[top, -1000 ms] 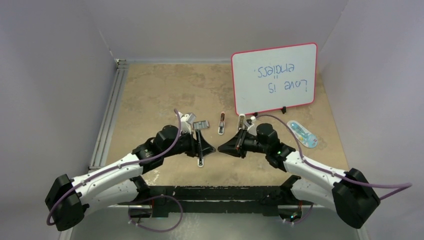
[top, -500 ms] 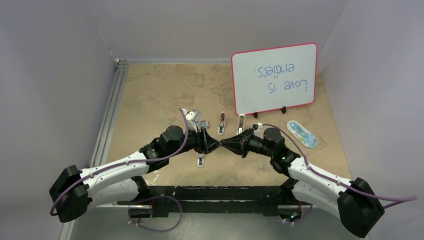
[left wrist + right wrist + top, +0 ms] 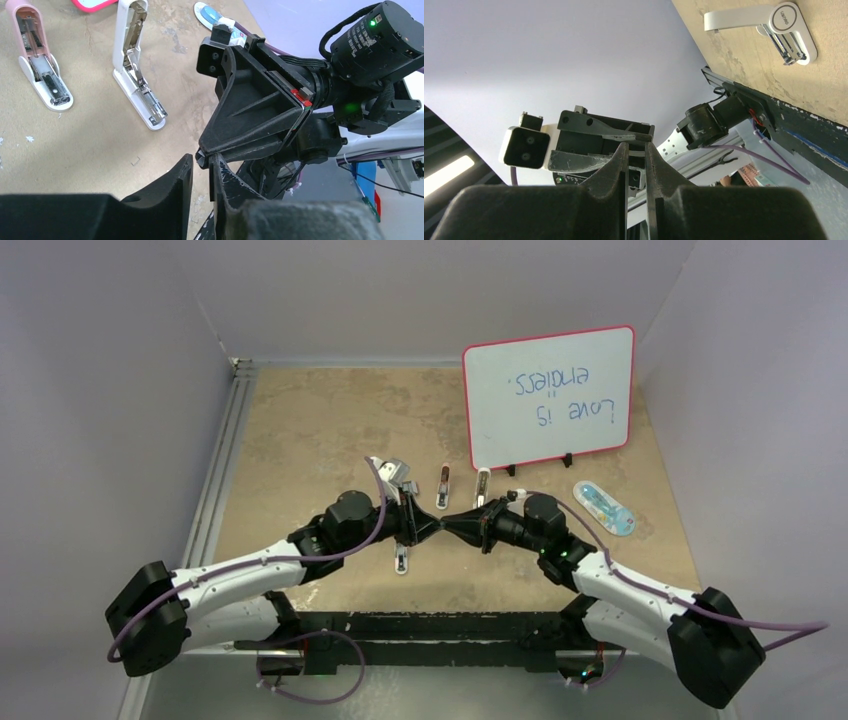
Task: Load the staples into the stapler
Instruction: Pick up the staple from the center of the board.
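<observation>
The top camera shows the left gripper (image 3: 432, 524) and the right gripper (image 3: 449, 523) meeting tip to tip above the table (image 3: 300, 430). Both arms reach in from the near edge. Only this view shows the staples (image 3: 403, 486). They are in a small grey tray on the table just beyond the left wrist, partly hidden by it. That puts them behind the left fingertips and well outside both pairs of jaws. The left wrist camera shows more of the far side. A pink stapler (image 3: 37, 65) and a white stapler (image 3: 135, 70) lie side by side, both flipped open with their metal channels bare. A whiteboard (image 3: 548, 395) stands behind them, and a blue and white oval tag (image 3: 604, 508) lies to the right. In this view the left jaws are narrow, with the tip of the right gripper right at their gap. Whether they pinch anything is too small to tell. The right wrist camera alone gives a close look at a second white stapler (image 3: 769, 30), lying open near the table's edge. The right jaws also stand narrow, and what may be between them cannot be made out.
</observation>
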Controlling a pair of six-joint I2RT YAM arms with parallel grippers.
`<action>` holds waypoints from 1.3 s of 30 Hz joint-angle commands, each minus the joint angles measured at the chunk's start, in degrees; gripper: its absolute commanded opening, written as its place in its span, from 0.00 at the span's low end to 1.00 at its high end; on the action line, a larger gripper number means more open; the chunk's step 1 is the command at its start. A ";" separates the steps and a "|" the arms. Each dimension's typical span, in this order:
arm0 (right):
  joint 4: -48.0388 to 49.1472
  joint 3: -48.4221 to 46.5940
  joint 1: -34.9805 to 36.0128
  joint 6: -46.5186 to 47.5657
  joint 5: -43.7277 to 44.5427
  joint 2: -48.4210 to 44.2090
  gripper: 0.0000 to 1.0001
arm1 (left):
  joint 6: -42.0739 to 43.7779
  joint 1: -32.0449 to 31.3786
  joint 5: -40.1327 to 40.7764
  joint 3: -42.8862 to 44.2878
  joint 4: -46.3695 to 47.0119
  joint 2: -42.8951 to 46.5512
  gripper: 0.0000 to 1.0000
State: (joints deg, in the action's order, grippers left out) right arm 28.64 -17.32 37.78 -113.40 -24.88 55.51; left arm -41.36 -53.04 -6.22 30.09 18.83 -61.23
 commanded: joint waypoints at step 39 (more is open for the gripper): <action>-11.30 4.28 0.20 -0.76 5.08 -11.45 0.54 | -5.30 -0.31 1.93 12.83 -32.47 -3.73 0.04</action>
State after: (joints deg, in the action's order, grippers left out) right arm 24.58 -14.61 37.95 -114.98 -24.05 48.82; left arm -43.59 -53.36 -3.70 39.18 0.36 -64.34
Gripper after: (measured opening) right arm 0.541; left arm 0.058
